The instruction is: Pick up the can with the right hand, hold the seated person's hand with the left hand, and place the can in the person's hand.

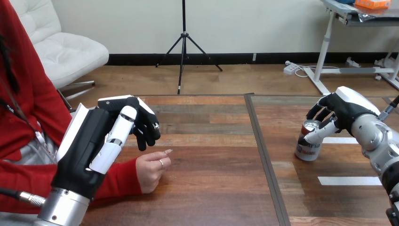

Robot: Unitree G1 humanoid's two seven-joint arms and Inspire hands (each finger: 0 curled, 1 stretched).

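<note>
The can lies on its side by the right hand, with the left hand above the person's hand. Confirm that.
Wrong: the head view shows the can standing upright. It is by the right hand, with the left hand above the person's hand.

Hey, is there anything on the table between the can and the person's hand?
Nothing visible. Bare table runs from the can, by the right hand, across to the person's hand. The left hand hangs close above it.

Wooden table [211, 188], dark centre seam [266, 160]
</note>
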